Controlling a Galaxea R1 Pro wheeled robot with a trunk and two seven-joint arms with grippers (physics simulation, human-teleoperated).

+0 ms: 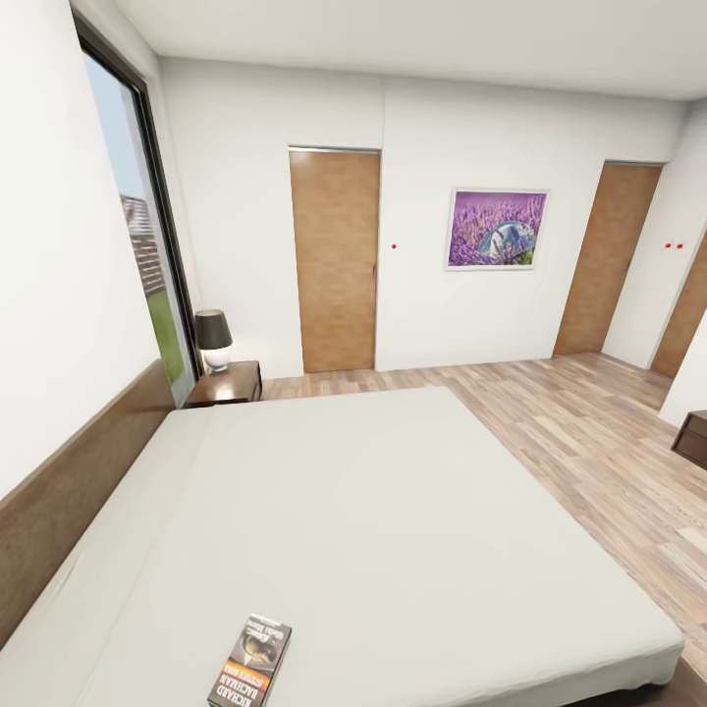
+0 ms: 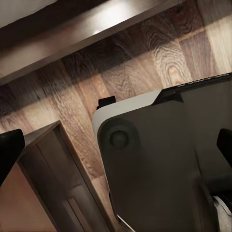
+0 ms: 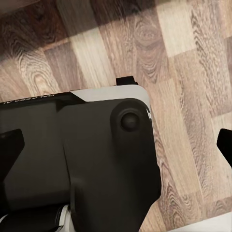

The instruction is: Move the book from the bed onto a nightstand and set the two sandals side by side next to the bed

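Note:
The book (image 1: 250, 661), a thin paperback with a dark cover and an orange band, lies flat near the close edge of the bed (image 1: 373, 511), a wide pale mattress with a dark brown headboard along its left side. A dark-brown nightstand (image 1: 228, 383) stands beyond the bed's far left corner, against the window wall. The two sandals are out of view. My left gripper (image 2: 116, 147) and right gripper (image 3: 117, 144) hang low over the wood floor beside my own grey body. Both are open, with dark fingertips (image 2: 9, 150) (image 3: 225, 141) spread wide and nothing between them.
A black-shaded lamp (image 1: 213, 339) sits on the nightstand. A tall window (image 1: 137, 226) fills the left wall. Brown doors (image 1: 336, 260) (image 1: 607, 257) and a lavender picture (image 1: 496, 229) line the far wall. Plank floor (image 1: 589, 432) runs right of the bed, with a dark cabinet (image 1: 692, 437) at the edge.

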